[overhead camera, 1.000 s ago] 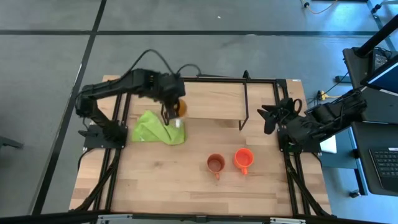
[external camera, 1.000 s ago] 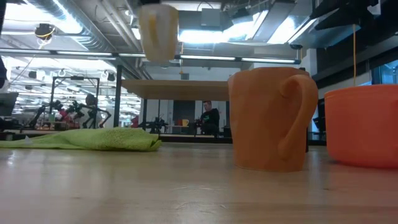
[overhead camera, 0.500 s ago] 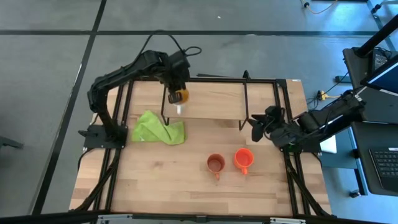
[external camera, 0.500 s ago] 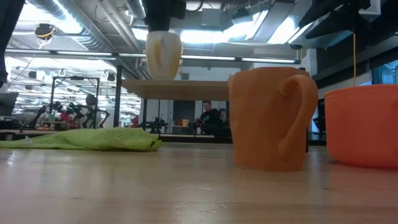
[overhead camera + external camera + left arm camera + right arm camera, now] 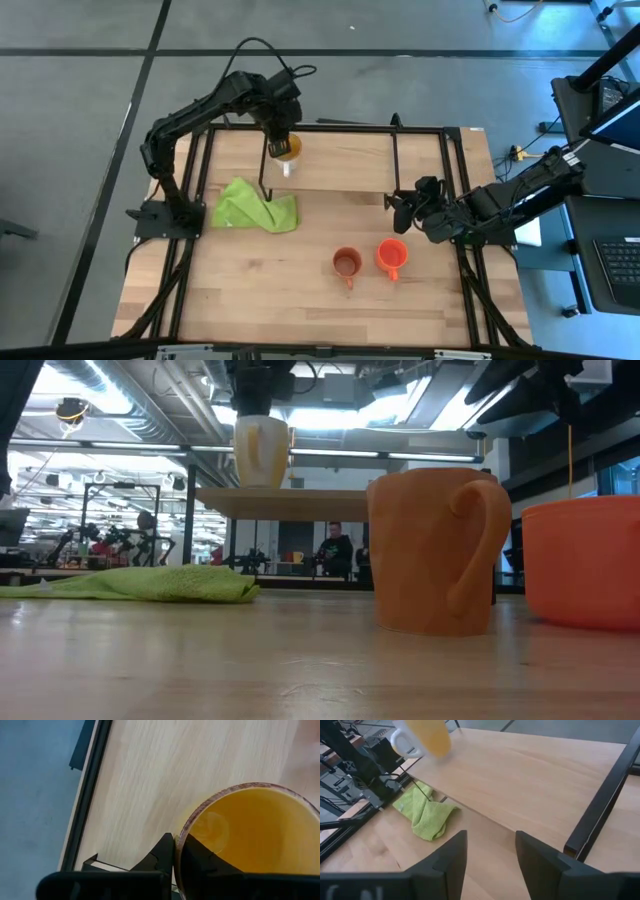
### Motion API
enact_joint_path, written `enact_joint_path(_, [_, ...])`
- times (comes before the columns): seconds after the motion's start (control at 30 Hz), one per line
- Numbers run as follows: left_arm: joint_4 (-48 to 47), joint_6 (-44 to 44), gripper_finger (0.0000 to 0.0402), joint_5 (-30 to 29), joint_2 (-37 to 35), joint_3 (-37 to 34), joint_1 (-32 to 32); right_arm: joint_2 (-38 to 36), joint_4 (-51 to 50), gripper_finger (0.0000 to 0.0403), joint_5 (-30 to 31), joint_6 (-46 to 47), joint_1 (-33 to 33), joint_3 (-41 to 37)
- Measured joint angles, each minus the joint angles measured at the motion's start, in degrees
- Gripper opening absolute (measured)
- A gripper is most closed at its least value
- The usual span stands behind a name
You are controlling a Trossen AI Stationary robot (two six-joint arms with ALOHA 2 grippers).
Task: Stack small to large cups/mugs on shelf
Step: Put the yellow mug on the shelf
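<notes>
Left gripper (image 5: 284, 150) over the far left part of the shelf (image 5: 350, 165), jaws clamped on the rim of the yellow-orange mug (image 5: 287, 152); the left wrist view shows one finger inside the rim and one outside. Mug hangs upright, white handle (image 5: 401, 743) visible in the right wrist view; in the low view the mug (image 5: 261, 451) sits at or just above the shelf board (image 5: 285, 502), contact cannot be told. Right gripper (image 5: 400, 207) reaches in from the right, near the shelf's right front leg, jaws spread apart and holding nothing, pointing across the worktop (image 5: 250, 285) toward the shelf. Brownish-orange mug (image 5: 346, 264) and bright red-orange mug (image 5: 391, 256) stand upright side by side on the worktop, near of the shelf, just apart, handles toward the near edge. Green cloth (image 5: 252, 207) lies crumpled on the worktop at left, beside the shelf's left front leg. People visible in the room far behind the worktop in the low view.
</notes>
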Motion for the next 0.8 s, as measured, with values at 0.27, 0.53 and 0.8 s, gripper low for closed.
enact_joint_path(0.27, [1.1, -0.1, 0.0012, 0.4, 0.0, -3.8, -0.2, 0.0, 0.0, 0.0168, 0.0, 0.0, 0.0, 0.0])
enact_joint_path(0.53, [4.9, -1.8, 0.0037, 0.8, 0.0, -4.0, -0.9, 0.0, -0.1, 0.0168, 0.1, -0.1, 0.0, 0.0])
enact_joint_path(0.8, [3.4, -1.1, 0.0040, 0.8, -0.2, -4.0, -0.9, 0.0, -0.4, 0.0168, 0.0, -0.2, 0.0, 0.0])
